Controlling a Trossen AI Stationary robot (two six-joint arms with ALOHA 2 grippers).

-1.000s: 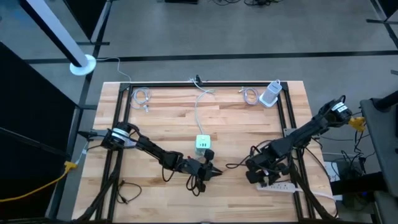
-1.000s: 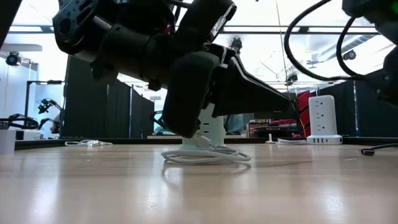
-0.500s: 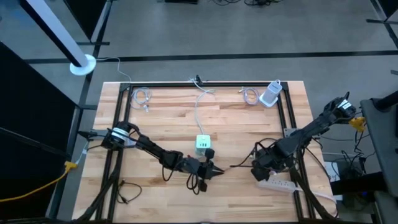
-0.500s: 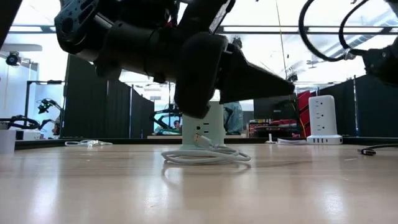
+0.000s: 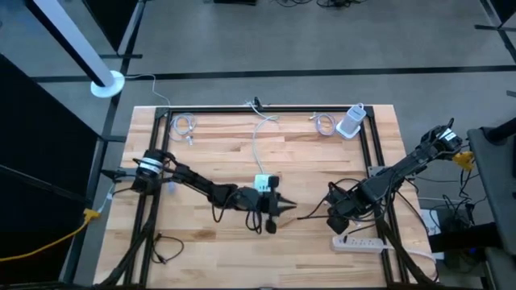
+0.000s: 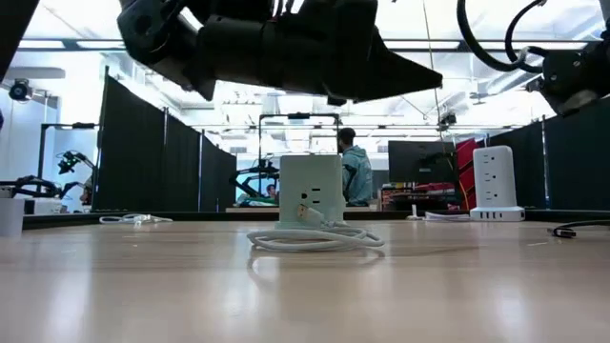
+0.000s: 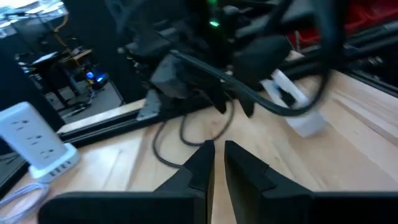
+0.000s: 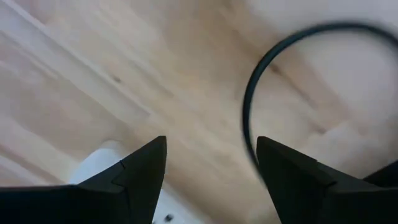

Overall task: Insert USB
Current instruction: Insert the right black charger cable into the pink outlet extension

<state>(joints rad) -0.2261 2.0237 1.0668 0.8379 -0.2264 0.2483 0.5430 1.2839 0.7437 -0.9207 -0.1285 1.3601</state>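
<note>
High view: left gripper (image 5: 284, 207) beside charger cube (image 5: 264, 184).

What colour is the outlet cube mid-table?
Pale green, white cord; the cube shows best in the low view.

From above, the left gripper (image 5: 282, 206) hangs over the wooden table (image 5: 218, 153) just beside the white charging cube (image 5: 264, 184), whose cord (image 5: 256, 137) runs to the far edge. The right gripper (image 5: 332, 211) sits above a white power strip (image 5: 359, 242). Two coiled cables (image 5: 185, 126) and a white power tower (image 5: 351, 122) lie along the far side.
</note>
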